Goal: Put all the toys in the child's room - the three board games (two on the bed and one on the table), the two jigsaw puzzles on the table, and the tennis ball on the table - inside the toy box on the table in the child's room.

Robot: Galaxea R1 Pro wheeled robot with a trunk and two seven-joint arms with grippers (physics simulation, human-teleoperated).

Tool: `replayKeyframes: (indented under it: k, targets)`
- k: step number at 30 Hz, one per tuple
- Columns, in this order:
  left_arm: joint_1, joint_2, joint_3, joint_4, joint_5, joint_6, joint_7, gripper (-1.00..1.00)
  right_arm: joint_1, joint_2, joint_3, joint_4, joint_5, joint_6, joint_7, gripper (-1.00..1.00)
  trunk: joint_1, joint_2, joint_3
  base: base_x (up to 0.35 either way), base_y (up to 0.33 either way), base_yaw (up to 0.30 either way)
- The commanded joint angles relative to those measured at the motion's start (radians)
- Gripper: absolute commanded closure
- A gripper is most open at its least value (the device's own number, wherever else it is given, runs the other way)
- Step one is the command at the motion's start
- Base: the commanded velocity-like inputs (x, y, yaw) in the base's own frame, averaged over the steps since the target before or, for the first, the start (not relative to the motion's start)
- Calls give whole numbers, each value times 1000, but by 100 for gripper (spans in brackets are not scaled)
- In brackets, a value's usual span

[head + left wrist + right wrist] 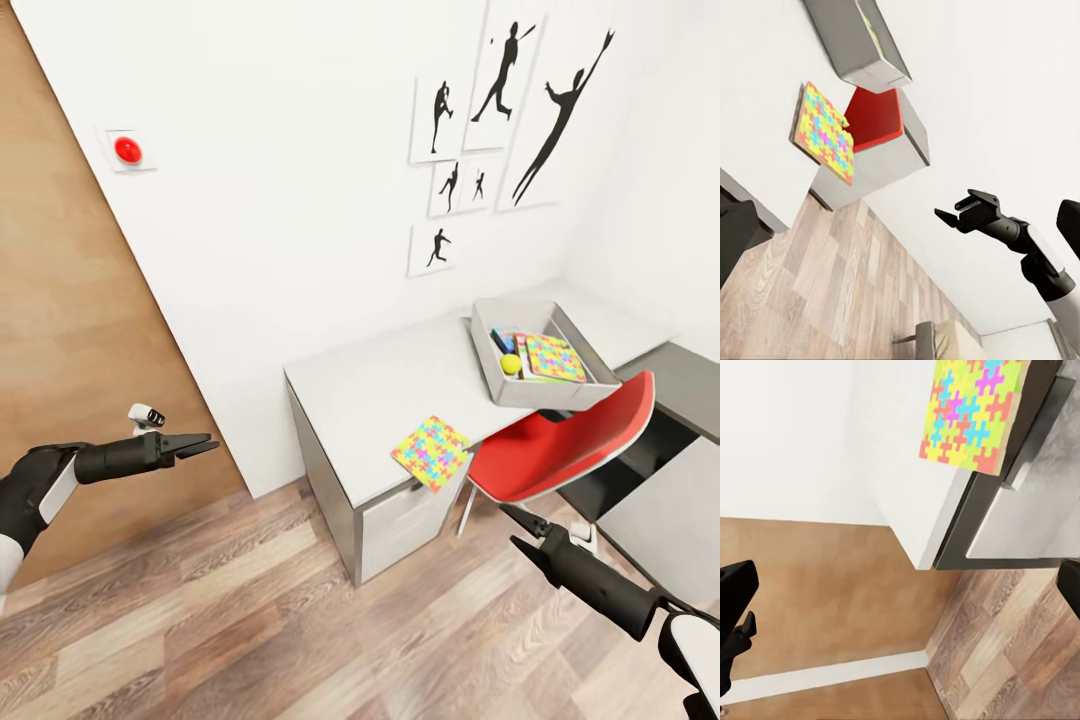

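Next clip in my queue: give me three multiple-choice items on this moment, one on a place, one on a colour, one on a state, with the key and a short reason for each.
1. Where does the loose jigsaw puzzle lie?
A. Inside the toy box
B. At the table's front edge, partly overhanging
C. On the floor

2. What colour is the chair?
A. Red
B. Blue
C. Green

3. What do the left claw and the right claw carry?
A. Each a board game
B. The right one a tennis ball
C. Nothing

Key:
1 B: one corner of the puzzle juts past the edge of the table, apart from the toy box.
2 A: seat and back are plain red.
3 C: both claws hang over the wooden floor with nothing between their fingers.
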Motion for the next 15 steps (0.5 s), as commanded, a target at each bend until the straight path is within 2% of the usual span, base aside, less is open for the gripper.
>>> replayKeyframes:
  k: [1,15]
  targets:
    - [-1,1,-6,0,5,11,-3,-100,-1,0,-2,0,6,5,6,-100,1,-2,0,0,0,0]
    - [0,3,-4,4,4,11,-3,-100,-1,0,-1,-1,6,5,6,-100,1,-2,23,0,0,0]
